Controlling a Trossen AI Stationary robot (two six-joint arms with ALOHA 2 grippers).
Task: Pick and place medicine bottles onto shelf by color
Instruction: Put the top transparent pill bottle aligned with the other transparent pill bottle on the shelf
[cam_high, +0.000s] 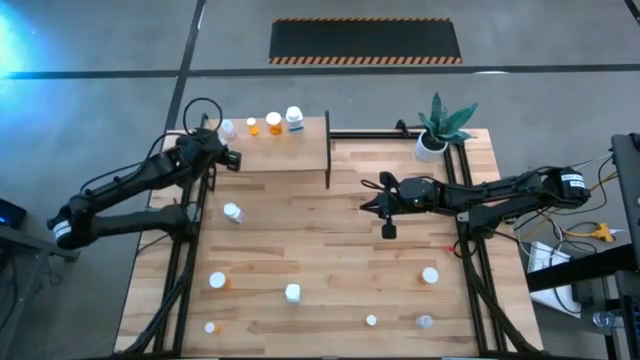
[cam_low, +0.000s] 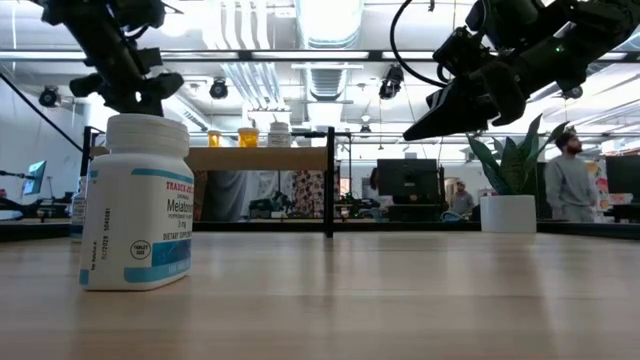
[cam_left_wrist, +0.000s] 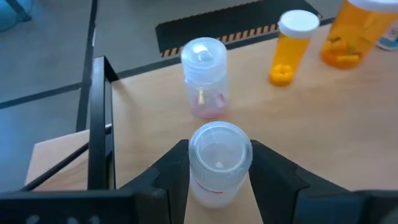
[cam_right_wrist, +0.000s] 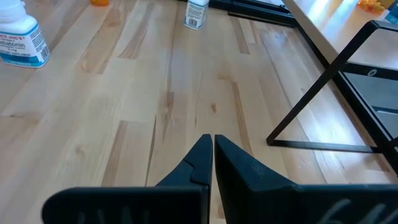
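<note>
- Roughly: tabletop (cam_high: 330, 260) carries loose medicine bottles (cam_high: 292, 292) toward the near edge; shelf (cam_high: 285, 152) sits at the far-left corner.
- Right gripper (cam_high: 387, 231) waits mid-table, jaws together, nothing held.
- Left gripper (cam_left_wrist: 219, 177) over the shelf's left end, jaws clamped on a clear bottle (cam_left_wrist: 219, 163).
- Another clear bottle (cam_left_wrist: 205, 78) stands just beyond it; orange bottles (cam_left_wrist: 292, 46) stand further along the shelf.
- To place well: lower upright beside the clear one, keep a gap, release only once it's seated.
</note>
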